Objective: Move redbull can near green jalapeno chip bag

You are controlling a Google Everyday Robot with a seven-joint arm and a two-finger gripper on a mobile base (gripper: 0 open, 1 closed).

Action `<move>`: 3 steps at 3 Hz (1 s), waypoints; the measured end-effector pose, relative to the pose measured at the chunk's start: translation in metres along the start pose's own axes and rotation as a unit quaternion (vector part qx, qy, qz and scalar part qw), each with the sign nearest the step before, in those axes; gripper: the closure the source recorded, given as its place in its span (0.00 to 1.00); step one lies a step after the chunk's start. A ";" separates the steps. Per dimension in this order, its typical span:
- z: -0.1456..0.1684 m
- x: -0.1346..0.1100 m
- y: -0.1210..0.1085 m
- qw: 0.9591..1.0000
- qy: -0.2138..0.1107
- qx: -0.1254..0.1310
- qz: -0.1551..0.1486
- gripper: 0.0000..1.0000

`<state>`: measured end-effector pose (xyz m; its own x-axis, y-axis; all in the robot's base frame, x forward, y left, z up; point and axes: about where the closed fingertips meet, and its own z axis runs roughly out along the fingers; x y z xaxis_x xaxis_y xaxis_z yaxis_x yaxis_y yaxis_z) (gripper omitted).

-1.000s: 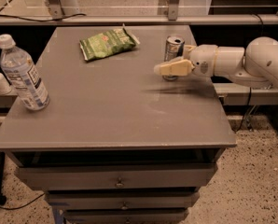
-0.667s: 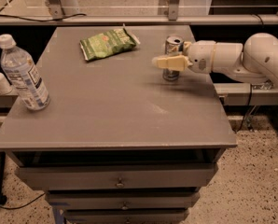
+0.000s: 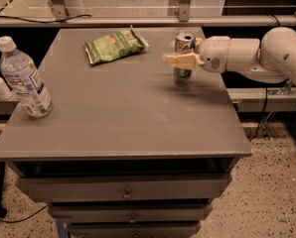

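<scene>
The redbull can stands upright at the right rear of the grey table, its silver top showing. My gripper reaches in from the right and is closed around the can's middle; one pale finger crosses its front and the other is hidden behind it. The can's base sits at or just above the table top. The green jalapeno chip bag lies flat at the rear centre, about a hand's length to the left of the can.
A clear water bottle with a white cap stands at the table's left edge. A rail runs behind the table. My white arm hangs over the right edge. Drawers are below the front edge.
My gripper has moved up a little at the can and closed around it. The can's top now sits slightly higher in view. The bag and bottle have not moved.
</scene>
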<state>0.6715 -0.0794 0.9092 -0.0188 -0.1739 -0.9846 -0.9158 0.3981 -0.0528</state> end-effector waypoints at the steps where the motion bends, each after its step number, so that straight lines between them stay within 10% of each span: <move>1: 0.003 0.000 0.001 1.000 0.000 -0.002 0.000 1.00; 3: 0.016 0.001 -0.002 1.000 -0.008 -0.006 -0.001 1.00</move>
<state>0.6794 -0.0661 0.9057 -0.0105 -0.1602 -0.9870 -0.9207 0.3868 -0.0530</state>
